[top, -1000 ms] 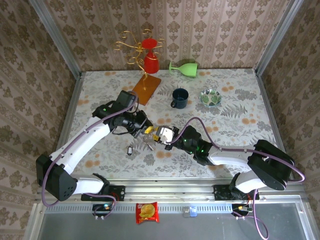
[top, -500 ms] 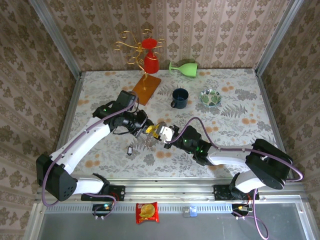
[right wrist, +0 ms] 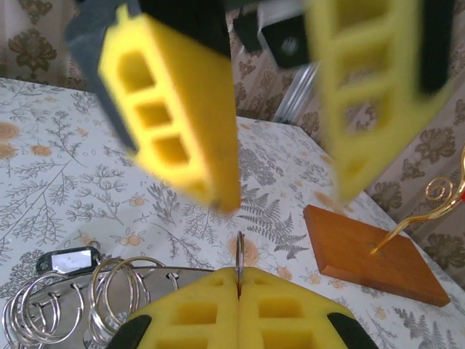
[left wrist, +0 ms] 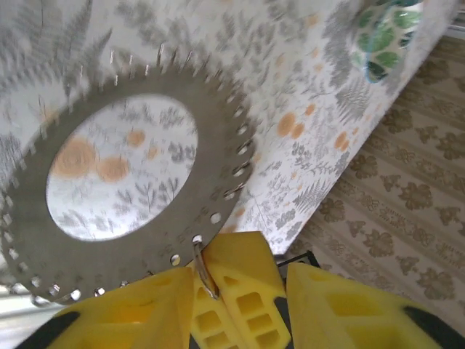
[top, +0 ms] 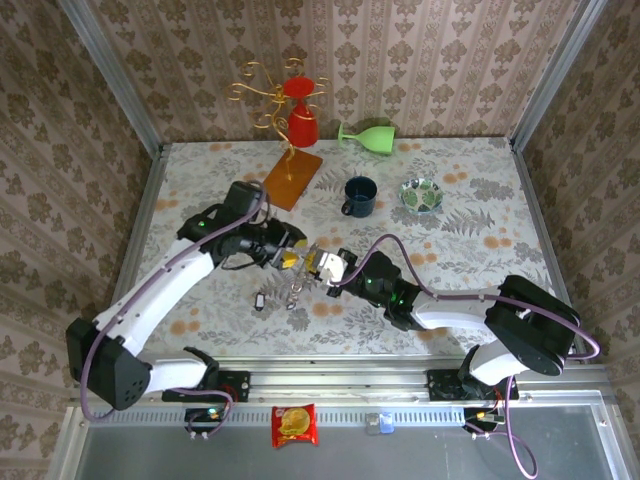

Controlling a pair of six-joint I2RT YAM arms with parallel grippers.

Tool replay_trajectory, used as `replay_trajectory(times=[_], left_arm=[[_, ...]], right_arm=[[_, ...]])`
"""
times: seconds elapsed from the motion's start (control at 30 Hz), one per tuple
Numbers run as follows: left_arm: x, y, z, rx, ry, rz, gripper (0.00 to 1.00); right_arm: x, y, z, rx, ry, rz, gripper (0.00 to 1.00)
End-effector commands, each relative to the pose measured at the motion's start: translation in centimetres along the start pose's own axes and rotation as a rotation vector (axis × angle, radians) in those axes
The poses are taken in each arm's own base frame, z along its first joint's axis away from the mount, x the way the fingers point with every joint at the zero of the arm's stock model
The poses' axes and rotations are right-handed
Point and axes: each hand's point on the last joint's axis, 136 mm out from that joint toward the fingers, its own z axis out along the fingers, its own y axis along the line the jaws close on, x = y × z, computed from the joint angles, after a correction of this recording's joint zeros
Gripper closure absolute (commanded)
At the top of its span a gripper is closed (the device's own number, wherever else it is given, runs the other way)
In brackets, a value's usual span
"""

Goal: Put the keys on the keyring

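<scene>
Keyring [left wrist: 221,145]: a thin, stiff perforated metal disc, judged light with slippery faces and best gripped at the rim. It sits just ahead of both end effectors. Left end effector [right wrist: 280,193]: partly open, empty. Right end effector [right wrist: 238,291]: closed on a wire loop [right wrist: 238,251] at that rim. Black-tagged key [right wrist: 69,259], left of the right end effector: no legible writing.

Lab cell: wallpaper panels [top: 420,60], aluminium frame [top: 110,75]
</scene>
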Motion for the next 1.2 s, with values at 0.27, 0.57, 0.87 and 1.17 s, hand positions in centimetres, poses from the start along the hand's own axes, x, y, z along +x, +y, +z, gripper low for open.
replay_trajectory(times=[0.27,0.57,0.87,1.17], left_arm=[[-5.5,-4.3,-6.5,0.180,-0.681,1.325,0.54],[-0.1,-2.1,-3.9,0.442,-0.594,1.982,0.56],[5.0,-0.3,-1.8,0.687,-0.381,2.223,0.58],[6.1,-0.1,-0.5,0.744,-0.326,2.234,0.63]], right_arm=[[-2.6,-1.4,-1.9,-0.170,-0.050,0.124,1.00],[-3.1,-1.4,-2.9,-0.285,-0.003,0.118,1.00],[-4.2,-1.1,-3.4,-0.368,0.033,0.087,1.00],[-5.0,-0.6,-3.6,-0.426,0.032,0.089,1.00]])
